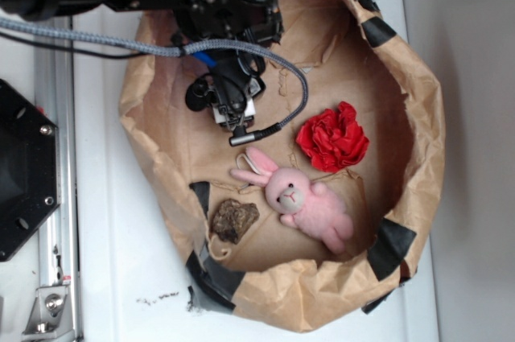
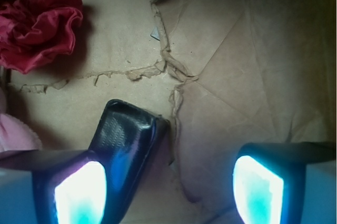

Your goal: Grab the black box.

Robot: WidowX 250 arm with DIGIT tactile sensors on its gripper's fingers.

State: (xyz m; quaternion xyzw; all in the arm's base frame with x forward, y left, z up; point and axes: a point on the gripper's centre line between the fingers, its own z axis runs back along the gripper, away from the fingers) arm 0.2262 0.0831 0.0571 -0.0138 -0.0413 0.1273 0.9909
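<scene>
The black box (image 2: 129, 139) is small and glossy. In the wrist view it lies tilted on the brown paper floor, inside the jaws and right against the left finger (image 2: 79, 190). My gripper (image 2: 168, 187) is open, with a wide stretch of bare paper between the box and the right finger (image 2: 258, 190). In the exterior view my gripper (image 1: 233, 113) reaches down into the upper left of the paper bag (image 1: 418, 117). There the arm hides the box.
A red fabric flower (image 1: 332, 137) lies right of the gripper and shows at the wrist view's top left (image 2: 37, 21). A pink plush bunny (image 1: 302, 201) and a brown lumpy piece (image 1: 234, 219) lie at the front. The bag's crumpled walls with black tape patches (image 1: 393, 247) ring everything.
</scene>
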